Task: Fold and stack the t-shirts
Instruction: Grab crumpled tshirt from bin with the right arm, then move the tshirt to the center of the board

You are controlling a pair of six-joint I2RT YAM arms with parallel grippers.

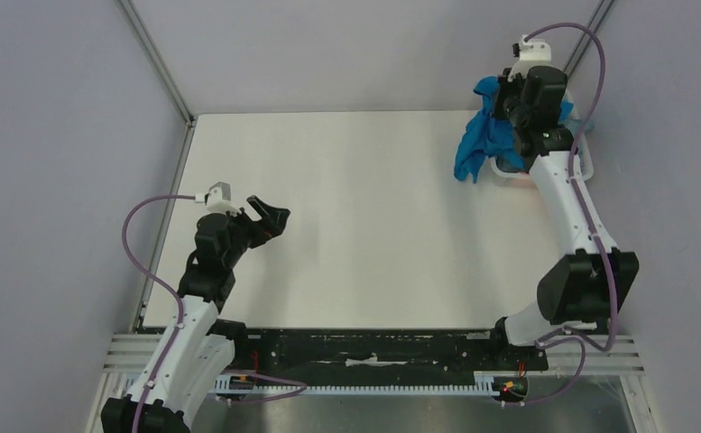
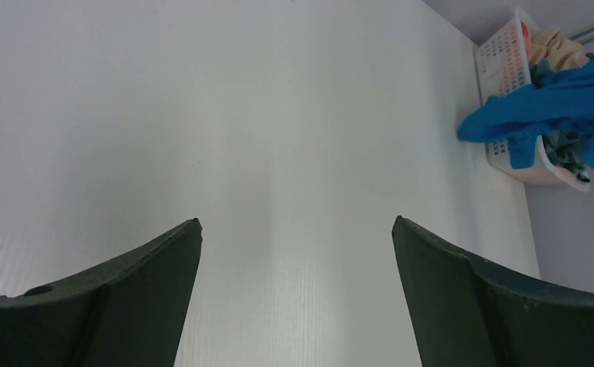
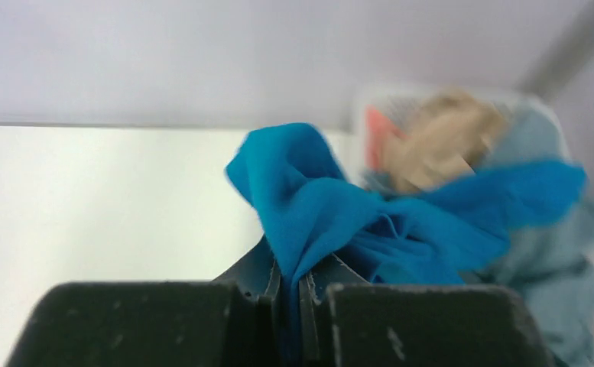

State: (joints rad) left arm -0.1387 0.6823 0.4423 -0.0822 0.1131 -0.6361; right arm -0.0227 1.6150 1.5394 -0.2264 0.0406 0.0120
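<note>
The vivid blue t-shirt (image 1: 480,135) hangs bunched at the far right, partly over the white basket (image 1: 585,161). My right gripper (image 3: 290,281) is shut on a fold of the blue t-shirt (image 3: 332,206) above the basket. The tan t-shirt (image 3: 435,149) and the grey-blue t-shirt (image 3: 553,252) lie in the basket behind it. In the left wrist view the blue t-shirt (image 2: 553,99) drapes over the basket (image 2: 500,53), with the tan t-shirt (image 2: 557,46) inside. My left gripper (image 1: 272,216) is open and empty over the left of the white table (image 1: 373,216).
Grey walls close the table at the back and both sides. The basket stands in the far right corner. A black rail (image 1: 373,347) runs along the near edge between the arm bases.
</note>
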